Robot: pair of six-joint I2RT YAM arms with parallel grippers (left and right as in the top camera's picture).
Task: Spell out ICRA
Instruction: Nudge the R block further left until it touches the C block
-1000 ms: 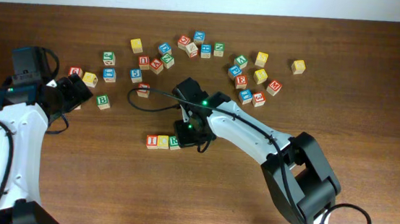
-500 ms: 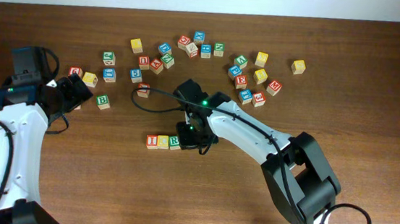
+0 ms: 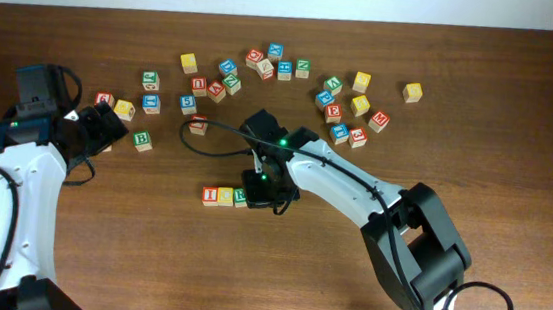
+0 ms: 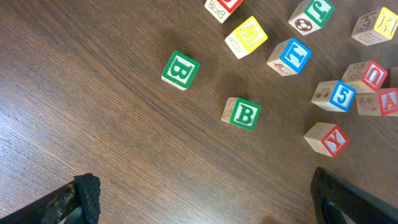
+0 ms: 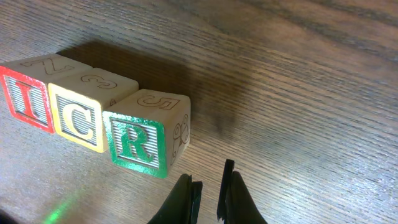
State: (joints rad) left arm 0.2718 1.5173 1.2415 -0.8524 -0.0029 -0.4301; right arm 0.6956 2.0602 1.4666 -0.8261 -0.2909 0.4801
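Lying in a straight row near the middle of the worktop (image 3: 521,116), the red I cube (image 5: 25,102), the yellow C cube (image 5: 78,121) and the green R cube (image 5: 137,144) touch side to side, letter faces up, with the I at one end and the R at the other. The right tool (image 5: 210,196) hangs just beside the R end of the row, its fingers drawn almost together with only a thin slit between them and nothing in it; whether a finger touches the R cannot be told.

The red A cube (image 3: 216,92) sits well apart from the row, among the loose cubes toward the far edge. In the left wrist view it is cut off at the right border, next to a blue 5 cube (image 4: 336,95).

The left tool (image 4: 205,199) hovers over bare wood on the left side of the worktop with its fingers spread wide – empty. Ahead of it lie two green B cubes (image 4: 242,114), a yellow M cube (image 4: 249,34) and a red Y cube (image 4: 328,138), each apart from the others.
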